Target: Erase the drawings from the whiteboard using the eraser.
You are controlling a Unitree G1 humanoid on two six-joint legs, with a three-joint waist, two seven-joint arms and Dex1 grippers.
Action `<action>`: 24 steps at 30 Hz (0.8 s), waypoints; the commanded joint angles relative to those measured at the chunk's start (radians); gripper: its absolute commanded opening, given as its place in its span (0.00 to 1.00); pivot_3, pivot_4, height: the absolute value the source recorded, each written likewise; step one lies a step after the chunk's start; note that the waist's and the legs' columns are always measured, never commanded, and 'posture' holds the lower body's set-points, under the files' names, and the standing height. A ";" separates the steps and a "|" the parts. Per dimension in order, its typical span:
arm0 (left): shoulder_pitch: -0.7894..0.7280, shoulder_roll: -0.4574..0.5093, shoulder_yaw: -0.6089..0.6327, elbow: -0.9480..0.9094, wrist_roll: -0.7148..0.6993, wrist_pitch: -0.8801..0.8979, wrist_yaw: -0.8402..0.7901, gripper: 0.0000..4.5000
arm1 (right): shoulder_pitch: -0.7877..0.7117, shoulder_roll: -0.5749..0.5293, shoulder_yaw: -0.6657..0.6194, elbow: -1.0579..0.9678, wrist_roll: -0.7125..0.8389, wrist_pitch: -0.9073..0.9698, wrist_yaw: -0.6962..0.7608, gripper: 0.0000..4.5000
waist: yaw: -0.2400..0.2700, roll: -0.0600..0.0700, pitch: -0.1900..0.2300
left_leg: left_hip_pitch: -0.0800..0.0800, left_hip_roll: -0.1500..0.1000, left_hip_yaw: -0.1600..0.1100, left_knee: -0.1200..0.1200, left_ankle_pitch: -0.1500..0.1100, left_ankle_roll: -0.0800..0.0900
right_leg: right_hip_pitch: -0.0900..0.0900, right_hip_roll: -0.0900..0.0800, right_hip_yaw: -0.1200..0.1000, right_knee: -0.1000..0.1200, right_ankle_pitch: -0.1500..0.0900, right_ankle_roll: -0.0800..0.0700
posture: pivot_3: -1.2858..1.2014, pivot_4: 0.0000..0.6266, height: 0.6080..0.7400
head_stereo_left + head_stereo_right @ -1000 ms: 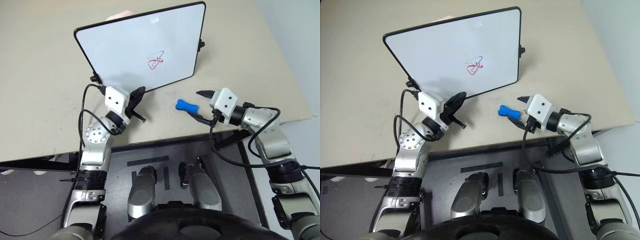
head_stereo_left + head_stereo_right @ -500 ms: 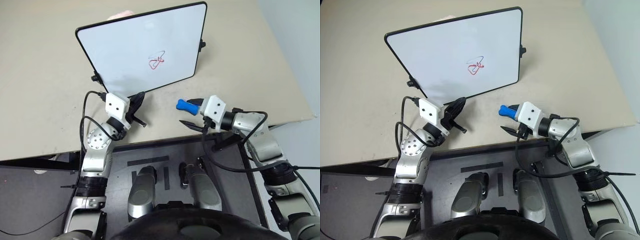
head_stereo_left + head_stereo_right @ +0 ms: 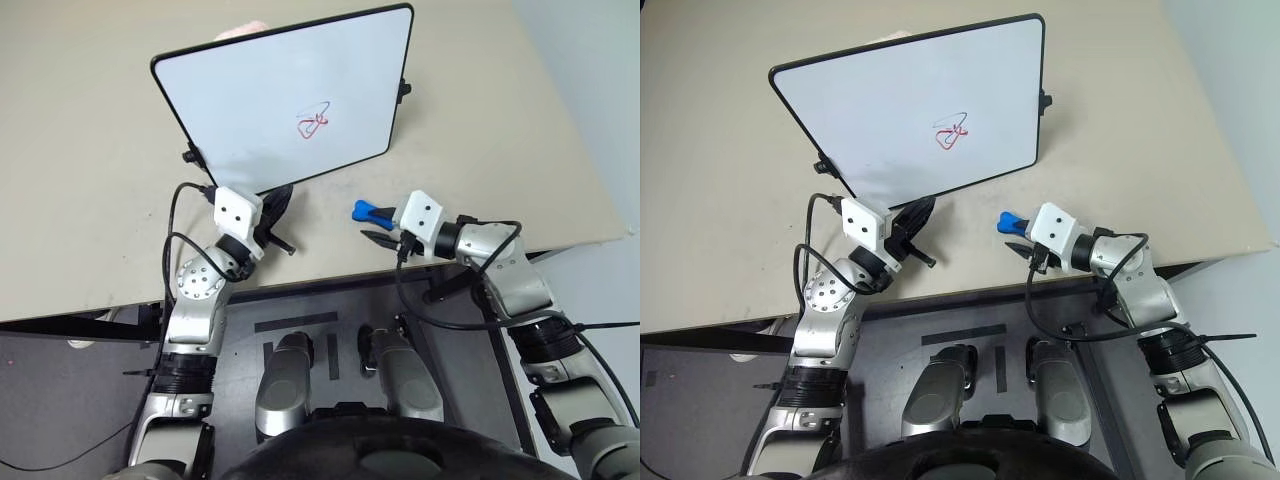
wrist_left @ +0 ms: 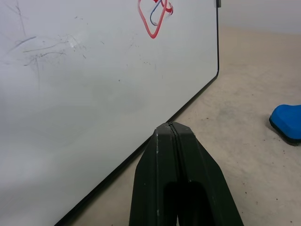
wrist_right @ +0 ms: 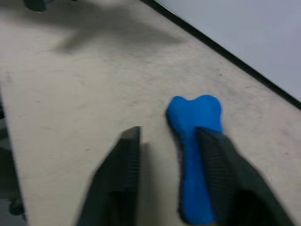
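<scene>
The right gripper (image 5: 169, 155), which a second ago stood off to the right of the eraser (image 5: 195, 141) with its fingers (image 5: 120, 174) spread wide, now sits over the eraser's right end, lower to the counter (image 3: 90, 200) and shifted left. Its fingers are drawn closer together than before, one lying along the eraser's right edge and the other on the bare counter to its left, a gap still between them.
</scene>
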 commanded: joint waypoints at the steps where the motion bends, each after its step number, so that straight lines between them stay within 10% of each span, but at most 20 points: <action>1: 0.003 0.003 0.009 -0.044 -0.003 -0.015 0.005 0.00 | -0.009 0.006 -0.010 0.005 -0.005 -0.010 -0.009 0.09 | 0.000 0.000 0.000 | 0.000 0.000 0.000 0.000 0.000 0.000 | 0.000 0.000 0.000 0.000 0.000 0.000 | 0.52 0.24 1.00; 24: -0.001 -0.007 0.029 -0.014 -0.003 -0.058 0.025 0.00 | -0.264 0.075 -0.051 0.155 -0.116 -0.469 -0.152 0.01 | -0.002 0.000 0.000 | 0.001 0.001 0.000 0.000 0.000 0.000 | -0.001 0.000 0.000 0.000 0.002 -0.003 | 0.52 0.24 1.00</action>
